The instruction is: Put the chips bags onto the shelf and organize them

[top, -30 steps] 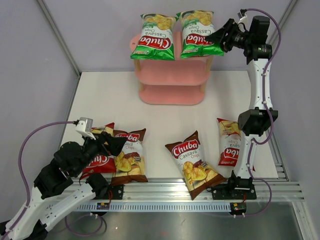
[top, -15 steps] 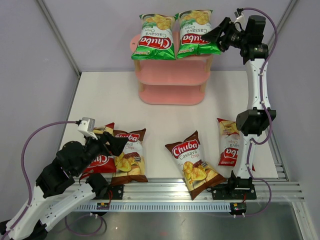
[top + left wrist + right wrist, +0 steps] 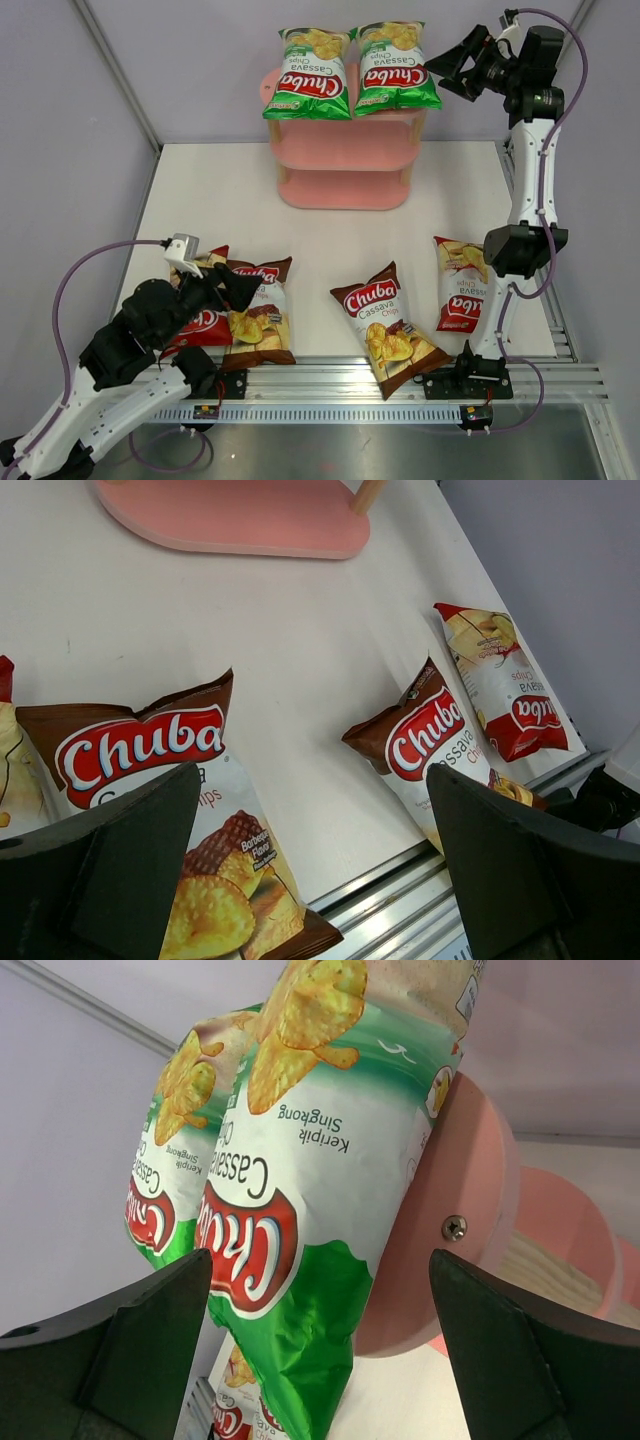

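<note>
Two green bags (image 3: 395, 78) stand near right jaws.

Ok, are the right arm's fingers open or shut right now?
Open. The right wrist view shows the two fingers spread wide, holding nothing; the nearest green bag is beyond their tips.

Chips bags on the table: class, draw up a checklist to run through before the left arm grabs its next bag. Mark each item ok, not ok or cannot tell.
1. Left gripper open, nothing held: ok.
2. Right gripper open, apart from the green bags: ok.
3. Green bags side by side on the shelf top: ok.
4. Nearest brown bag lies below the left gripper: ok.
5. Left red bag fully in view: not ok, the arm covers much of it.
6. Nearest brown bag overlapping that red bag: cannot tell.
</note>
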Controlling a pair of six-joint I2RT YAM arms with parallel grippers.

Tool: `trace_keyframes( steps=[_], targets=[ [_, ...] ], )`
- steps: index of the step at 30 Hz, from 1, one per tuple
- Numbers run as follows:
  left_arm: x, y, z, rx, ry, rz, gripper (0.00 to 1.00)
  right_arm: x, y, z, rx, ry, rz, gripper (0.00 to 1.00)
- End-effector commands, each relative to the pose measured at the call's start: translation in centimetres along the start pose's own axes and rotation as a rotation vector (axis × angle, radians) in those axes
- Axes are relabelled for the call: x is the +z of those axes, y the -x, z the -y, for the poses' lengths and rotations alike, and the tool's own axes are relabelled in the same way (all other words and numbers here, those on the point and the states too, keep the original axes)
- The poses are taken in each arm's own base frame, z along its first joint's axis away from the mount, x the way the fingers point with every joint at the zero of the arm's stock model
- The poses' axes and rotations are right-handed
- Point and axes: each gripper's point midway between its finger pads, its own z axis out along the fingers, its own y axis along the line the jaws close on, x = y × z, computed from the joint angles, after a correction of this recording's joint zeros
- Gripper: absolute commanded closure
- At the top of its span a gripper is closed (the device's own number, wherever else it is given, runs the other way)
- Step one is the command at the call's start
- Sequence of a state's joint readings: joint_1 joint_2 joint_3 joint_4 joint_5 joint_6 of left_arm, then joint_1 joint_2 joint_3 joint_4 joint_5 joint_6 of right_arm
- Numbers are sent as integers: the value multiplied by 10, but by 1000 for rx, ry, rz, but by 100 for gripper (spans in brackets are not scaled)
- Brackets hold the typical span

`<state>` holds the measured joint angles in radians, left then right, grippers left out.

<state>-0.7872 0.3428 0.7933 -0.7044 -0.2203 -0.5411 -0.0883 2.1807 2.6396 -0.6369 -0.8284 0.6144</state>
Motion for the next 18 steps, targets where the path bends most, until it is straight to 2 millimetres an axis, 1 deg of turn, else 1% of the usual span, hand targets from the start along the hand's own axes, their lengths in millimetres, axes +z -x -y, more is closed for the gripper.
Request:
trace_keyframes(
  steps=[1, 2, 3, 5, 6, 7, 8, 9, 10, 11, 12, 13, 14, 15, 16, 17, 18],
  targets=[
    [5, 8, 12, -12, -49, 27, 1, -30, 14, -33, -86, 8, 47, 1],
    [6, 8, 13, -15, -51, 26, 1, -33, 16, -33, -88, 1, 53, 0],
    [7, 7, 14, -16, -54, 19, 1, -40, 19, -40, -102, 2, 66, 1],
    [13, 3, 16, -25, -57, 1, 1, -52, 25, -33, -100, -42, 90, 1],
    [16, -1, 19, -29, -68, -16, 1, -62, 28, -41, -113, -55, 108, 1],
    [21, -2, 22, -42, -73, -26, 1, -67, 27, -31, -108, -105, 113, 1],
    [25, -4, 23, -52, -75, -34, 1, -73, 26, -28, -108, -134, 119, 1],
    [29, -10, 24, -61, -80, -56, 1, -91, 29, -43, -132, -142, 151, 1],
    [33, -9, 29, -85, -95, -53, 1, -89, 18, -24, -82, -156, 131, 1],
    [39, -14, 30, -95, -95, -70, 1, -95, 16, -23, -67, -153, 143, 0],
    [44, -22, 30, -107, -95, -93, 1, -118, 19, -39, -81, -148, 194, 1],
    [49, -22, 34, -125, -111, -87, 1, -118, 7, -13, -8, -177, 201, 1],
    [55, -28, 36, -150, -111, -108, 1, -124, 3, -10, 13, -187, 217, 0],
    [62, -35, 38, -169, -125, -116, 1, -142, 1, -23, 12, -189, 259, 1],
    [66, -38, 40, -207, -131, -126, 1, -142, -17, -4, 51, -207, 244, 0],
    [70, -43, 41, -225, -133, -138, 1, -145, -25, -6, 55, -203, 241, 1],
    [78, -48, 41, -243, -127, -151, 1, -153, -33, -21, 52, -181, 250, 0]
  ],
)
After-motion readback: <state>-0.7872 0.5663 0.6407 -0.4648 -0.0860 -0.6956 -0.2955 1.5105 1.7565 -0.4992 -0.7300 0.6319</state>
